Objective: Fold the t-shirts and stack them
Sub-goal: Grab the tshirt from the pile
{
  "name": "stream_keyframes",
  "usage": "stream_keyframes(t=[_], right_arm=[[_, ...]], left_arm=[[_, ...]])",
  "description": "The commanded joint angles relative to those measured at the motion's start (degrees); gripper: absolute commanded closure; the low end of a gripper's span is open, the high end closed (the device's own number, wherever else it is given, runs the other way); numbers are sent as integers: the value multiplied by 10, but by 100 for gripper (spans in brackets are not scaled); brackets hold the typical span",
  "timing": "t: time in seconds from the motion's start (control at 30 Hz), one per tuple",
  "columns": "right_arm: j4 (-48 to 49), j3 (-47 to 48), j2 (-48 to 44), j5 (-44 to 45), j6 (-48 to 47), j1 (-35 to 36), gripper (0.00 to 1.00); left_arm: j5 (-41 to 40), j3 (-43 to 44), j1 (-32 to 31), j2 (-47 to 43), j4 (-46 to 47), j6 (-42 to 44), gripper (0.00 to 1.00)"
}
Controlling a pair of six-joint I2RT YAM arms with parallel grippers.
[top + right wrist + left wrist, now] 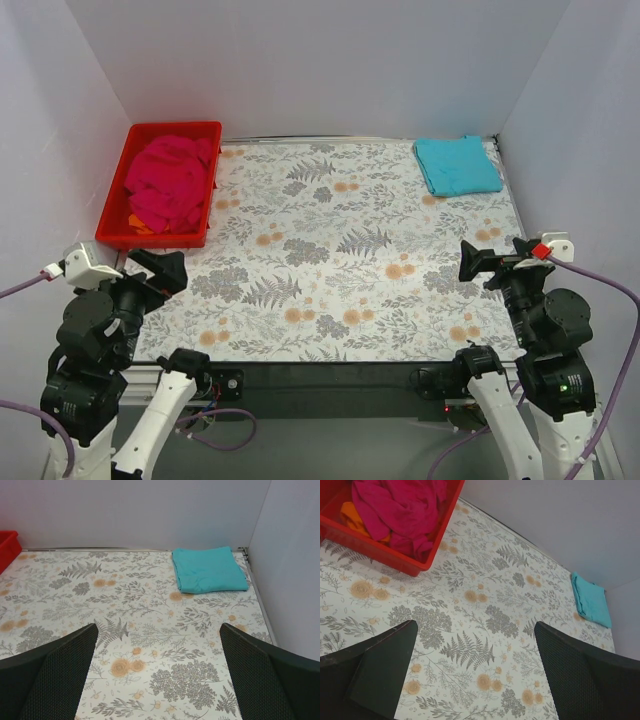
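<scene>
A crumpled crimson-pink t-shirt (170, 182) (405, 507) fills the red bin at the back left. Under it an orange t-shirt (138, 224) (351, 517) shows only as a small patch. A turquoise t-shirt (457, 165) (208, 570) (590, 602) lies folded flat at the table's back right corner. My left gripper (160, 270) (475, 672) hovers open over the near left of the table, nothing between its fingers. On the near right my right gripper (478, 262) (157, 675) is open too, with only the cloth below it.
The red plastic bin (112, 208) (380, 555) (7, 547) stands at the back left corner. A floral tablecloth (340, 260) covers the table. White walls close in the left, back and right sides. A black rail runs along the near edge between the arm bases.
</scene>
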Motion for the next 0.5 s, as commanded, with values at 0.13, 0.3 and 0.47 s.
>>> stream_keyframes(t=[0.13, 0.3, 0.47], right_arm=[[18, -8, 0, -19, -1, 4, 2], [19, -27, 2, -66, 18, 4, 2], [19, -65, 2, -122, 51, 6, 2]], left_arm=[[33, -13, -2, 43, 19, -16, 2], [71, -40, -2, 134, 43, -35, 2], [93, -55, -2, 286, 126, -53, 2]])
